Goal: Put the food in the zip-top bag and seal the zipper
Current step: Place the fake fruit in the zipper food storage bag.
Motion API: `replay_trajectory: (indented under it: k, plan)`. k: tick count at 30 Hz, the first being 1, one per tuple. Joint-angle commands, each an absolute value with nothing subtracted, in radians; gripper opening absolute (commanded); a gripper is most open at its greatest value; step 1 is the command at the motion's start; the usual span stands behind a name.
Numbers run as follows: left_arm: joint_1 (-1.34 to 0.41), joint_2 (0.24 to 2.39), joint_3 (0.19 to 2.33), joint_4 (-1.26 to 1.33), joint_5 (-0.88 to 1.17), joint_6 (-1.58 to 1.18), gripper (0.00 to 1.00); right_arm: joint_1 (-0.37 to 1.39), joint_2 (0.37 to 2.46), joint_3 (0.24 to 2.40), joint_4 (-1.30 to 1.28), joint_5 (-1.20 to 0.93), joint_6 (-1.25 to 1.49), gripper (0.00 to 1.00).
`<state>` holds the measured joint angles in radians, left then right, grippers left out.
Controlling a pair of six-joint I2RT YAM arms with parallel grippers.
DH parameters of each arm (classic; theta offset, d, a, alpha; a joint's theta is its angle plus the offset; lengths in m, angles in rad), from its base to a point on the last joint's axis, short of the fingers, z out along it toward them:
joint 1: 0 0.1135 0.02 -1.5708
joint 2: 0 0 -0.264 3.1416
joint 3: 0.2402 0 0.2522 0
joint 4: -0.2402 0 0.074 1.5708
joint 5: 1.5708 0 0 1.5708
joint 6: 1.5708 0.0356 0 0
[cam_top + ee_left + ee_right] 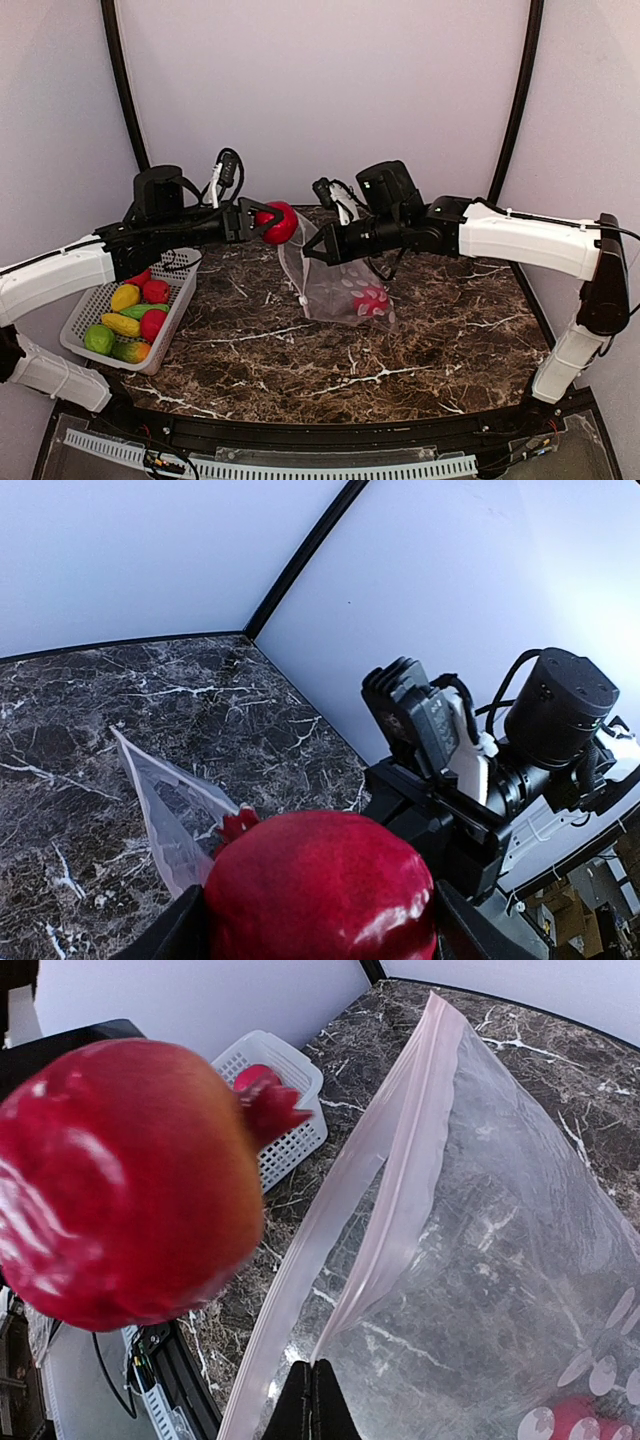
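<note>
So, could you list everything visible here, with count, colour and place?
pomegranate: one, red, in the air by the bag's opening
zip-top bag: one, clear, white-dotted, mid-table, edge lifted
zipper: one, pale pink, along lifted edge
fruit in bag: one, red, low end
basket: one, white, table's left side
basket fruits: at least seven; red, yellow, green; in basket
table: one, dark marble
left gripper: one, black, shut on pomegranate
right gripper: one, black, shut on bag's edge

Pomegranate: cropped by the lower edge in the left wrist view, hiding all but the outer flanks of the left fingers; blurred in the right wrist view, covering most of the basket. Bag: runs off that view's right and bottom edges, the red fruit inside half cropped.
</note>
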<state>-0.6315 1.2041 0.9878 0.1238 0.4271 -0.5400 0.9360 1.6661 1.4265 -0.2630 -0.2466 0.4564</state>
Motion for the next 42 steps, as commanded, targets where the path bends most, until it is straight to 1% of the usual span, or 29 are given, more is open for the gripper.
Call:
replay_trajectory:
  k: [1, 5, 12, 16, 22, 28, 32, 33, 37, 42]
  plan:
    - [-0.643, 1.263, 1.008, 0.266, 0.421, -0.532, 0.61, 0.942, 1.626, 1.418, -0.243, -0.258, 0.443, 0.0]
    - [-0.643, 1.318, 0.997, 0.237, 0.373, -0.501, 0.61, 0.942, 1.611, 1.405, -0.225, -0.268, 0.441, 0.0]
    - [-0.642, 1.323, 0.948, 0.197, 0.303, -0.494, 0.61, 0.942, 1.606, 1.402, -0.217, -0.273, 0.433, 0.0]
    - [-0.642, 1.328, 0.95, 0.161, 0.308, -0.488, 0.61, 0.942, 1.609, 1.402, -0.205, -0.284, 0.428, 0.0]
    - [-0.657, 1.348, 0.968, 0.125, 0.38, -0.467, 0.63, 0.942, 1.613, 1.401, -0.194, -0.286, 0.426, 0.0]
    - [-0.694, 1.389, 1.031, 0.016, 0.323, -0.403, 0.67, 0.942, 1.616, 1.402, -0.188, -0.295, 0.428, 0.0]
    - [-0.7, 1.398, 1.039, 0.021, 0.315, -0.402, 0.73, 0.942, 1.612, 1.399, -0.19, -0.29, 0.428, 0.0]
    - [-0.701, 1.398, 1.039, 0.025, 0.313, -0.402, 0.76, 0.942, 1.611, 1.398, -0.19, -0.289, 0.428, 0.0]
    - [-0.701, 1.4, 1.041, 0.025, 0.315, -0.4, 0.84, 0.942, 1.609, 1.395, -0.192, -0.287, 0.429, 0.0]
    - [-0.701, 1.395, 1.036, 0.021, 0.312, -0.398, 0.88, 0.941, 1.614, 1.397, -0.192, -0.288, 0.43, 0.0]
